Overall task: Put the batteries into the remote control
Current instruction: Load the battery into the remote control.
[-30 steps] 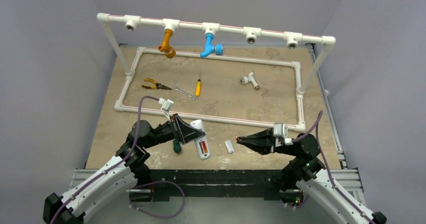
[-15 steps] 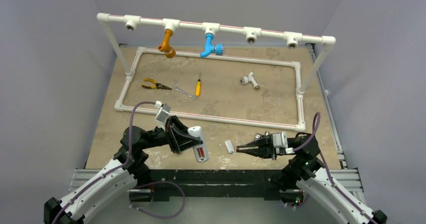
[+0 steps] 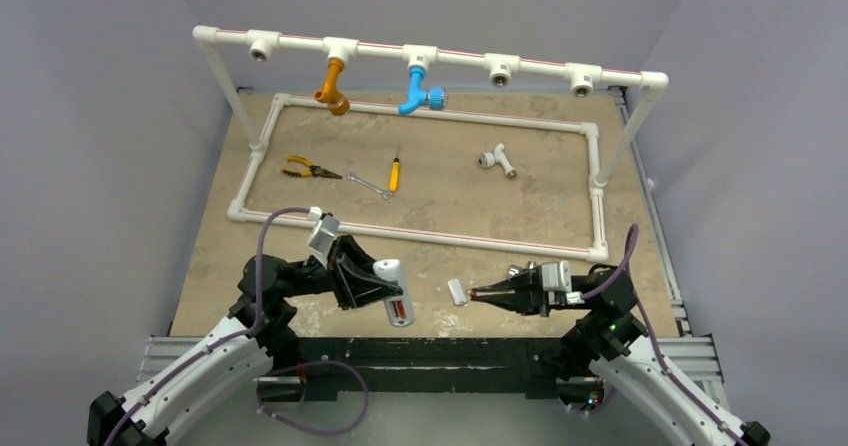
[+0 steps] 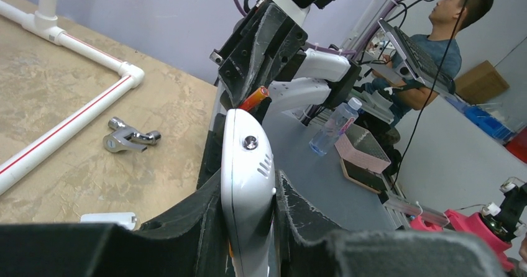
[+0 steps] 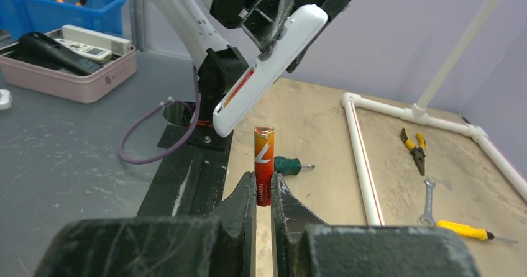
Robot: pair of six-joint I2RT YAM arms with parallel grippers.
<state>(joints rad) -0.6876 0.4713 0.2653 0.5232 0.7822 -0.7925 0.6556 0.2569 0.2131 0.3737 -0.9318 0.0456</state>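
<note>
Right-arm fingers (image 5: 243, 197) are clenched on a small red-orange cylindrical battery (image 5: 263, 156). They grip it at its lower end, and its long axis runs in line with the fingers and points out ahead. Left-arm fingers (image 4: 292, 212) are clamped on the slim white plastic remote control (image 4: 247, 165), which is held clear of the tan mottled table (image 3: 450, 196), edge-on between dark, rough-textured pads.

Seen from the right wrist, the remote lies ahead of and above the battery tip, near it but not touching. Its long axis slants upward to the right, across the battery's axis. A red-orange strip shows along its upper-left side, which I judge to be the other battery (image 5: 239, 90), already seated.

Judgement: the right arm is the one to close the gap, and the battery must first be turned parallel to the remote's length beside the seated one.

Surfaces: the remote shell is glossy, hard and smooth. The battery sleeve looks slick, so it could slip in the grip.
</note>
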